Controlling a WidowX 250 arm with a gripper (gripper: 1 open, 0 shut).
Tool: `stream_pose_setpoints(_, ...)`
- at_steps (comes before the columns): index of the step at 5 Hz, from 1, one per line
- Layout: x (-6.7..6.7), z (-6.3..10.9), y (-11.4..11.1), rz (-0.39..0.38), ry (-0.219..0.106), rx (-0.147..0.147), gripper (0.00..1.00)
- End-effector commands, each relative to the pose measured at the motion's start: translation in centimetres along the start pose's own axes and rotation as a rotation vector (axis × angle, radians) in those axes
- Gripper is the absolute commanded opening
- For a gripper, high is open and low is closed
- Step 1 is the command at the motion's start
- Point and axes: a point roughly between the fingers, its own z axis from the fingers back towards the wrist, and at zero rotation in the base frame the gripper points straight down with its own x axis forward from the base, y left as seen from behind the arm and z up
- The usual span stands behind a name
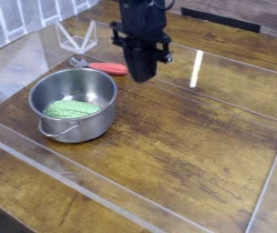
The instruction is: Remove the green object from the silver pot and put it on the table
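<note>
Task not started, op: small light-green knitted lump sits in shiny steel pot w/ black gripper apart, jaws pinched empty; dark wood-plank table awaits.

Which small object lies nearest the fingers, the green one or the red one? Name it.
The red object, lying flat on the table just beside the gripper. The green object sits farther off, inside the silver pot.
</note>
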Motion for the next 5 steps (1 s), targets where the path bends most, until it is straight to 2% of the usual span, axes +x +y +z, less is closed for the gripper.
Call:
stream_pose_setpoints(1, 1.2, 1.4, -0.9, -0.027, -0.034, -0.001, 0.0)
stream_pose_setpoints(2, 1.1, 0.7, -0.9, -0.013, -0.021, -0.007, 0.0)
stream_pose_setpoints(3, 0.7, -0.2, -0.3, 0.002, -0.003, -0.009, 1.0)
stream_pose_setpoints(5, 0.0, -1.0, 1.5, 0.054, 0.037, -0.001, 1.0)
